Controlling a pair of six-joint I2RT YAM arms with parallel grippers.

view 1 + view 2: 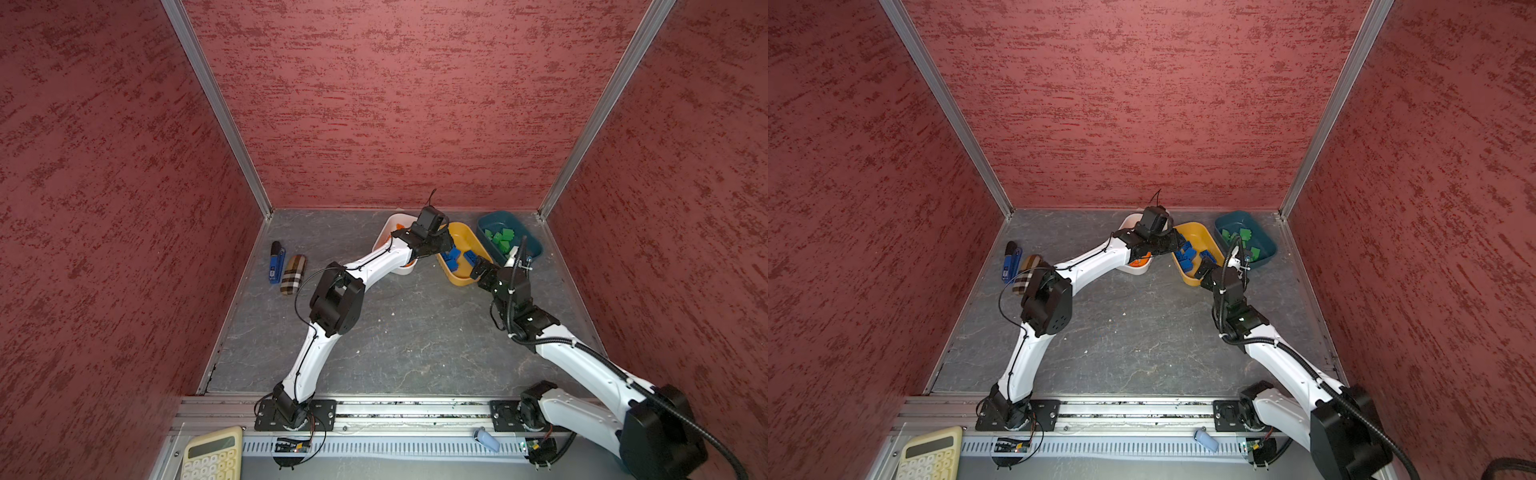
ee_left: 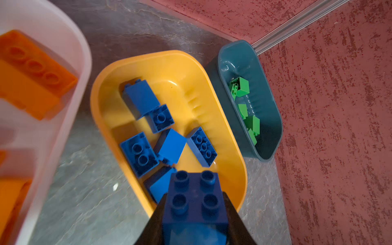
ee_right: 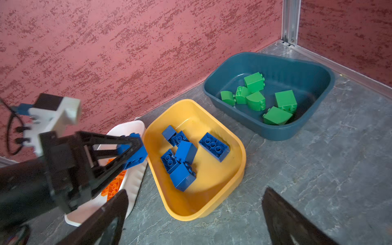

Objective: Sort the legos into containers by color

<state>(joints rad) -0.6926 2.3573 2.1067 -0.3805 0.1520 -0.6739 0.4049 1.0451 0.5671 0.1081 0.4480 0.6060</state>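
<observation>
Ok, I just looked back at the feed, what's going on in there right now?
The left claw is shut on a blue brick, holding it above the yellow tub's rim on the white tub's side, not yet released. Several blue bricks lie in the yellow tub. The white tub holds orange bricks, the teal tub green bricks. The right claw hangs open and empty near the yellow tub.
</observation>
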